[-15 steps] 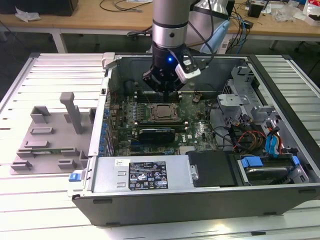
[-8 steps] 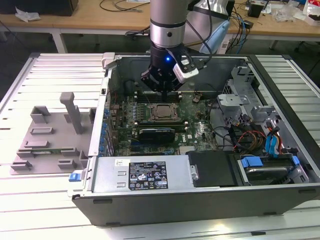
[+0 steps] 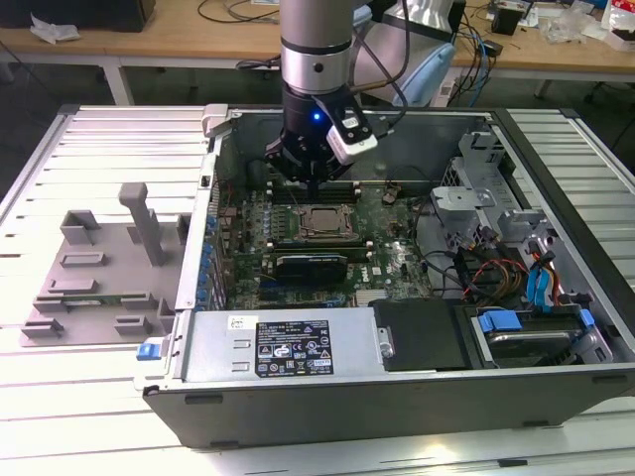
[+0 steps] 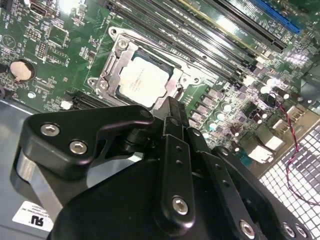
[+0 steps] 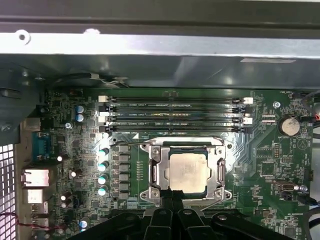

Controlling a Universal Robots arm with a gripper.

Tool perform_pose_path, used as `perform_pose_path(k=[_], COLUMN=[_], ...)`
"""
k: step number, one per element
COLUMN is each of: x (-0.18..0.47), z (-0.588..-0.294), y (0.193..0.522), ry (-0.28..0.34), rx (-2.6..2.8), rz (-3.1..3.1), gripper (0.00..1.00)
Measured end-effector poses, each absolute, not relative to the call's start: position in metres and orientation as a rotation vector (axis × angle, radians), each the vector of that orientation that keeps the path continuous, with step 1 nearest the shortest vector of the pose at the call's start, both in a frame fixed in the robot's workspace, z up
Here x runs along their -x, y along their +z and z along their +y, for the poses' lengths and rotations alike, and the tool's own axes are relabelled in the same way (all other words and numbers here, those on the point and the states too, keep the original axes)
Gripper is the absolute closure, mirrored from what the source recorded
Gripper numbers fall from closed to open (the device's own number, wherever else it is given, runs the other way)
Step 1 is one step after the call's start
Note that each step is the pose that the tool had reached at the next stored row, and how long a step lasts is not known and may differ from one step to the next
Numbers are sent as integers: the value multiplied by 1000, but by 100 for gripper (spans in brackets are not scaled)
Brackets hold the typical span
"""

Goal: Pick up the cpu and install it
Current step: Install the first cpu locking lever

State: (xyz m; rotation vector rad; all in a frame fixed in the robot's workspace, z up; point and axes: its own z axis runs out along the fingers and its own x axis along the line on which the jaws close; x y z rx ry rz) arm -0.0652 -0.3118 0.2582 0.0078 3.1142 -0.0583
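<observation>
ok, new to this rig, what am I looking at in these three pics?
One robot arm with a two-finger hand reaches down into an open desktop computer case, which lies on a slatted metal table. The exterior view comes from a camera off the arm and takes in the whole scene. Both wrist views come from cameras riding on the arm, looking past the hand at the green motherboard. The cpu, the silvery square, sits in its socket inside a metal frame, just beyond the tips of the hand. The hand looks shut, with nothing visible in it. On the table, at the exterior view's left, lies a grey plastic part.
</observation>
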Motion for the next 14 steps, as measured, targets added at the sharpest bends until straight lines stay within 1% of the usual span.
perform_pose_path(k=[14], x=[93], z=[-311], y=[259], ry=[-59], rx=[-8], rz=[3114], gripper=[89])
